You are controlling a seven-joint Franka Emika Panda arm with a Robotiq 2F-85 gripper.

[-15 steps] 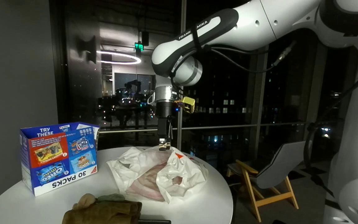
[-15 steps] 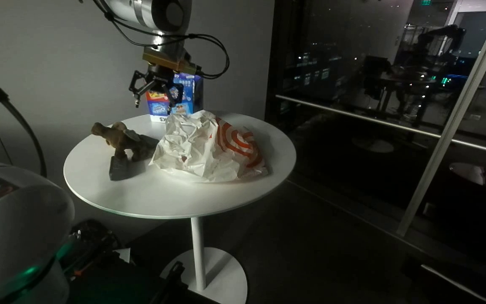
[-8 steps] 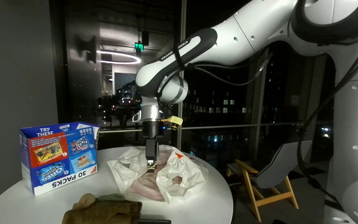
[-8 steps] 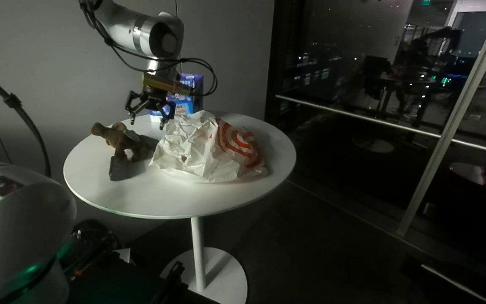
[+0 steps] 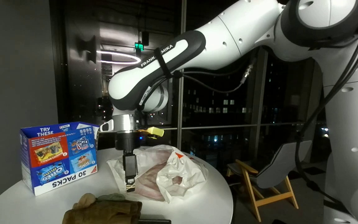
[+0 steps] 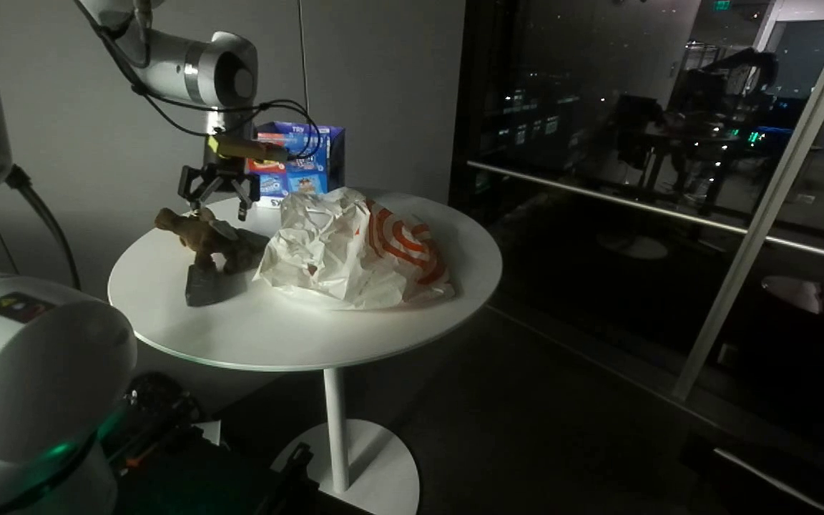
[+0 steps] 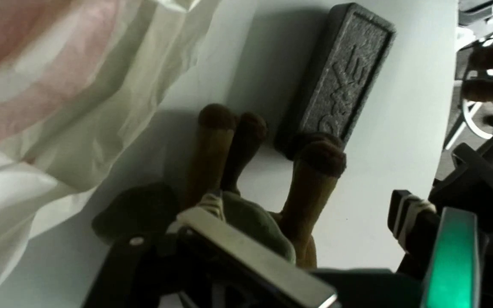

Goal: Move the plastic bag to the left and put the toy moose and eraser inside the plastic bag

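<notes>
The plastic bag (image 5: pixel 182 174) is white with red markings and lies crumpled on the table in both exterior views (image 6: pixel 355 250). It fills the left of the wrist view (image 7: pixel 58 77). The toy moose (image 6: pixel 204 232) is brown with grey-green parts, beside the bag; the frame edge cuts it off here (image 5: pixel 104 211). The dark grey eraser (image 7: pixel 349 72) lies at the moose's feet, also here (image 6: pixel 202 286). A moose foot overlaps its end in the wrist view. My gripper (image 6: pixel 219 212) is open and empty above the moose (image 7: pixel 310 184); one finger hides part of its grey-green piece.
A blue snack box (image 5: pixel 61 155) stands on the round white table (image 6: pixel 297 343) behind the moose and bag (image 6: pixel 308 161). The table edge is close to the eraser. A chair (image 5: pixel 269 174) stands on the floor beyond the table.
My gripper has come down and moved from above the bag to above the toy moose, leftward in both exterior views. It stays open. The bag, moose and eraser have not moved.
</notes>
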